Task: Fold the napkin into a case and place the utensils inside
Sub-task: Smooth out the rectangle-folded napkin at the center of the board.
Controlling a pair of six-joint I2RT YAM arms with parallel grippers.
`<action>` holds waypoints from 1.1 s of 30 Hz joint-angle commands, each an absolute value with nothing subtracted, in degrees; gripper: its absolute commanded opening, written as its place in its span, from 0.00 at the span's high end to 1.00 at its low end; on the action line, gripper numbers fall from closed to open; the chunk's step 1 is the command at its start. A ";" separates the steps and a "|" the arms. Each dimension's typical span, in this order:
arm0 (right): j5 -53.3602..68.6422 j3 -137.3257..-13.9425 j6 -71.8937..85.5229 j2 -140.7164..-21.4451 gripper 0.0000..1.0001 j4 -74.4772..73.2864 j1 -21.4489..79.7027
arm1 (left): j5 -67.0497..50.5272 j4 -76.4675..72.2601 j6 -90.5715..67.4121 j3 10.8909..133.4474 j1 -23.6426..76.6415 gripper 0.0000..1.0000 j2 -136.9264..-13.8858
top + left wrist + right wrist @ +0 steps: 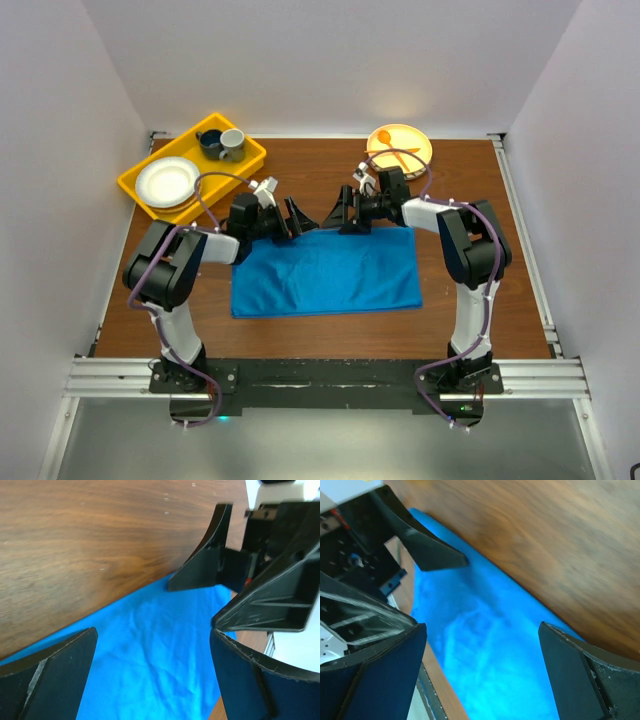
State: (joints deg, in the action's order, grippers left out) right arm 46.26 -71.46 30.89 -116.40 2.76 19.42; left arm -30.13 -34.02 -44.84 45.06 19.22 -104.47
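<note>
Top external, napkin [325,272] flat, long axis left-right, left hand [298,222] and right hand [337,217] released, jaws wide

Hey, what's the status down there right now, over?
Left gripper open, right gripper open, both at far edge of napkin. Napkin flat on table, not gripped. Nothing blocking; metal utensils not in view.

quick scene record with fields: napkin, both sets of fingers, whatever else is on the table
napkin: blue, lying flat between the arms
left fingers: open, over the napkin's far edge
right fingers: open, facing the left ones, same edge
metal utensils: not in view
yellow plate: far right, holds orange spoon and orange fork
yellow tray: far left, holds white plate and two cups
</note>
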 commanded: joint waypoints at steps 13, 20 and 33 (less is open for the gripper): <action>51.24 -68.20 20.05 -121.20 0.02 -1.93 10.56 | -39.19 -47.99 -48.43 34.11 6.60 0.00 -109.51; 51.94 -67.85 13.45 -121.20 0.02 -8.52 7.21 | -40.78 -47.47 -45.71 31.38 0.27 0.00 -108.55; 51.77 -69.17 3.70 -122.26 0.02 -18.72 0.18 | -39.81 -44.91 -43.15 29.53 -6.33 0.00 -106.44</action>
